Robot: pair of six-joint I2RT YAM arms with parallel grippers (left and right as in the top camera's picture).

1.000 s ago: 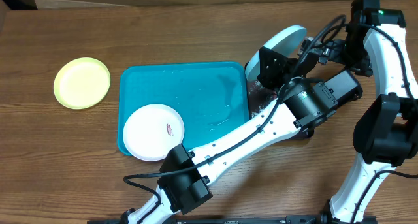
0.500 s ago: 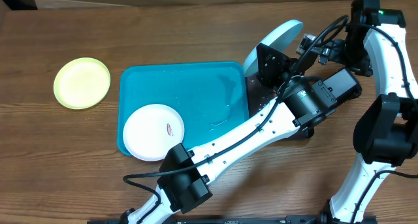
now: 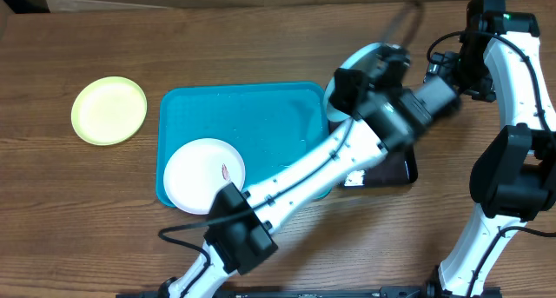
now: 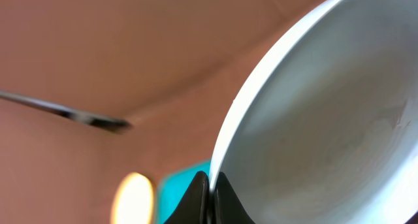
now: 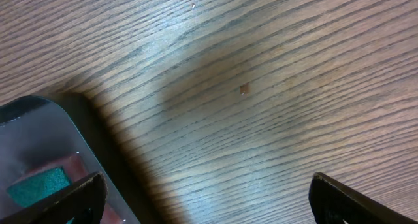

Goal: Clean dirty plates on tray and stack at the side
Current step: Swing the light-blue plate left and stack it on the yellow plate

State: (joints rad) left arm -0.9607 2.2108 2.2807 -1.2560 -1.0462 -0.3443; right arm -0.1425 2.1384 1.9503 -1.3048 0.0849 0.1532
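Note:
My left gripper (image 3: 346,88) is shut on the rim of the light-blue-rimmed plate (image 3: 368,55) and holds it tilted on edge above the right end of the turquoise tray (image 3: 252,111). In the left wrist view the jaws (image 4: 210,185) pinch the plate's edge (image 4: 326,113). The white plate (image 3: 204,175) with a brown-red smear lies in the tray's front left corner. The yellow-green plate (image 3: 109,109) lies on the table left of the tray. My right gripper (image 3: 445,72) is open and empty over bare wood (image 5: 206,198), right of the held plate.
A glossy black tray (image 3: 387,169) sits right of the turquoise tray, partly under my left arm. In the right wrist view its corner (image 5: 72,129) shows with a green sponge (image 5: 36,185) inside. The table's back edge runs along the top.
My left arm has moved down a little with the light-blue plate, blurred by motion, uncovering more of the black tray. The right arm has barely moved.

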